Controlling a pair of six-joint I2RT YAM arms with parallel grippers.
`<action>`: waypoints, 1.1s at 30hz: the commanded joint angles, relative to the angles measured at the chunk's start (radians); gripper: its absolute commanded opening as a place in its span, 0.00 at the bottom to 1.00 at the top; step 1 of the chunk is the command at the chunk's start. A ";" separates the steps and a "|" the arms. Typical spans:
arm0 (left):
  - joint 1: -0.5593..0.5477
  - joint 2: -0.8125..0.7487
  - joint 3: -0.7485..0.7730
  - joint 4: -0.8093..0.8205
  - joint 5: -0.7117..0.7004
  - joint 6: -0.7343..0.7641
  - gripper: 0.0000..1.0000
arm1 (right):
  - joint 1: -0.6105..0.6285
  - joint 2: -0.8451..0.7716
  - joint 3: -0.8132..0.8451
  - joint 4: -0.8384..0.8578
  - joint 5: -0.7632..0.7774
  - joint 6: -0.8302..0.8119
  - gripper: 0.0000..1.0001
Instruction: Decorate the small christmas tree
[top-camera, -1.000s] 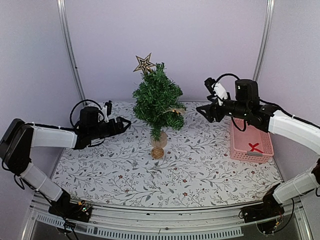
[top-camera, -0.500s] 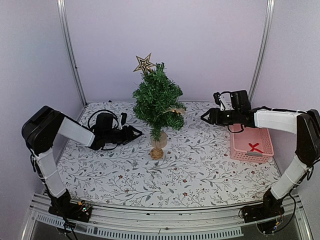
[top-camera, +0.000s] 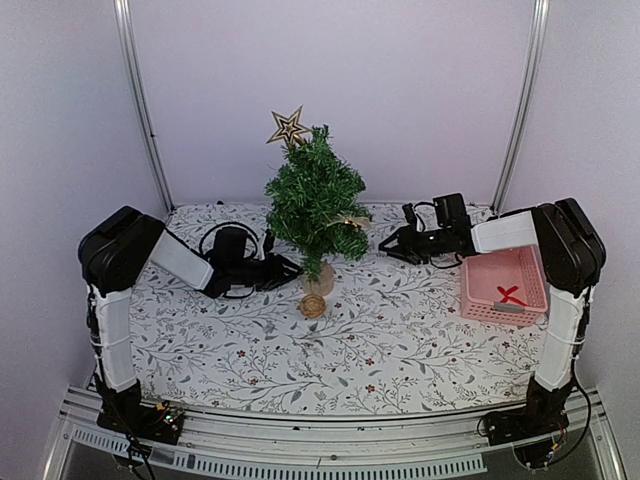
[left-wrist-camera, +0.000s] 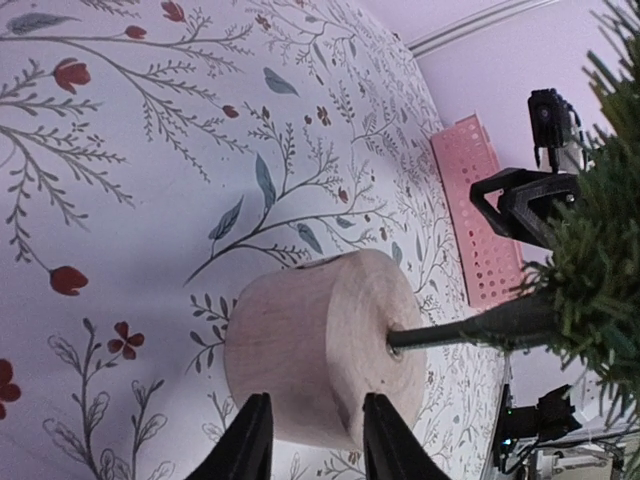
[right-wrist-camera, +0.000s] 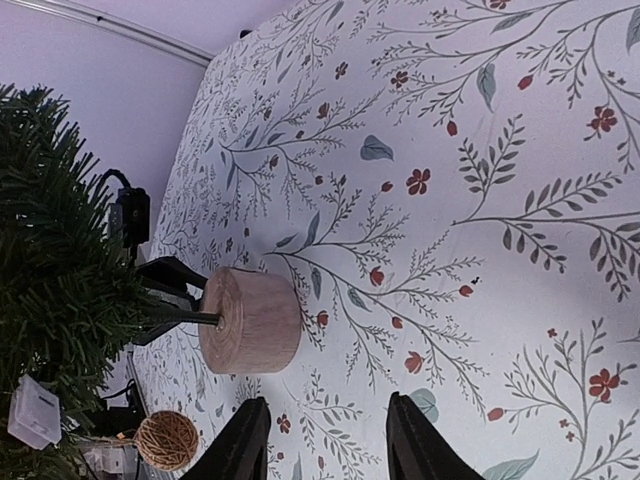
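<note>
Tree (top-camera: 315, 205) is standing upright around 12 o'clock on the table (top-camera: 400, 330), toward the back, on its round wood base (left-wrist-camera: 320, 350), with a star (top-camera: 288, 127) stuck on top. My left pincer (top-camera: 290, 268) is down low at the tree's 9 o'clock, right by the trunk. It's closing, nothing gripped yet. On the left wrist cam the two fingers (left-wrist-camera: 250, 440) sit either side of the base's near edge, but honestly I can't tell if they're touching the wood or just close. My right pincer (top-camera: 385, 247) is over at the tree's 3 o'clock, also low and clear of the branches. It's partly open and empty too, and its cam looks across the flowery cloth at the base. Twine ball (top-camera: 315, 306) is just beside the base at its 6 o'clock. Pink basket (top-camera: 505, 285) sits at 3 o'clock on the table, with something red inside.
</note>
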 joint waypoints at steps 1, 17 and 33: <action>-0.014 0.065 0.065 0.039 0.056 0.008 0.27 | -0.004 0.070 0.060 0.069 -0.106 0.052 0.42; -0.021 0.279 0.418 -0.117 0.149 0.089 0.10 | 0.066 0.270 0.202 0.124 -0.314 0.154 0.41; 0.151 -0.012 0.137 -0.075 -0.111 0.064 0.40 | 0.134 0.363 0.263 0.173 -0.354 0.187 0.42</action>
